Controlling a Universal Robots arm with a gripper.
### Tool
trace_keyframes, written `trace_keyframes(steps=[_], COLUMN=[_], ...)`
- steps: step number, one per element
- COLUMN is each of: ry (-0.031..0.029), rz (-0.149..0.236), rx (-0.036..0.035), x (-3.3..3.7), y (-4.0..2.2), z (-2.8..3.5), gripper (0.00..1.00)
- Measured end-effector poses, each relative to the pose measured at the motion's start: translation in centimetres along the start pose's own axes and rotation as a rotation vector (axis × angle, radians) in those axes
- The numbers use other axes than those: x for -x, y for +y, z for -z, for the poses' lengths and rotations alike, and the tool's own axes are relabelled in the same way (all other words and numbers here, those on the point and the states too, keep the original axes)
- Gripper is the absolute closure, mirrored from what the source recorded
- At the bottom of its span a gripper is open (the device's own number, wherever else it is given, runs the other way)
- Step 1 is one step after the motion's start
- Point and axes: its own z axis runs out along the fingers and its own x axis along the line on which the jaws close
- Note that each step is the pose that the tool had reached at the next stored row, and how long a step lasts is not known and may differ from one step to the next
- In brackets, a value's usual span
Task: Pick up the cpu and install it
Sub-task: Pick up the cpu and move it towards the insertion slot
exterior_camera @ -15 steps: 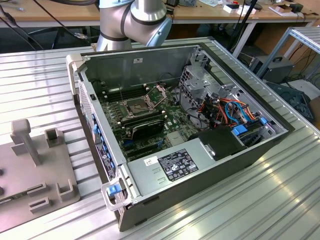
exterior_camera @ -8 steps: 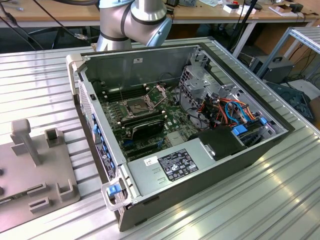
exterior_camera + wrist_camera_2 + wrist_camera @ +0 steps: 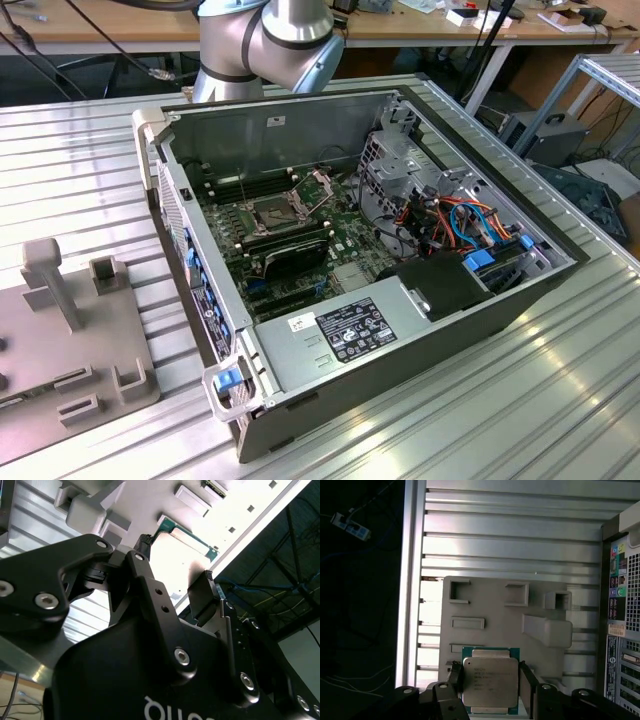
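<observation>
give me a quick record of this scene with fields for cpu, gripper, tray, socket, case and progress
cpu: held above the grey fixture tray, metal lid showing
gripper: closed on the cpu, holding it
grey fixture tray: on the ribbed aluminium table, to the exterior view's left of the case
cpu socket: on the motherboard, load plate raised
computer case: lying on the table, side panel off
progress: cpu not yet in the socket
</observation>
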Motion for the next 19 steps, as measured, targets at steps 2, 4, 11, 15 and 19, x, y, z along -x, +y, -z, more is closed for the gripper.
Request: trace_keyframes(steps=[2,4,11,15,19], ry=[0.0,0.0,0.0,-0.0001,-0.0001], rz=[0.0,0.0,0.0,0.0,0.0], rx=[0.0,0.0001,0.0001,0.0001,0.0001], x=[0.13,0.34,1.02,1.35,1.53], y=[-0.01,-0.01,-0.04,-0.06,-0.06], z=[0.0,0.0,0.0,0.0,0.0], gripper=[0.45,0.45,0.45,0.45,0.45])
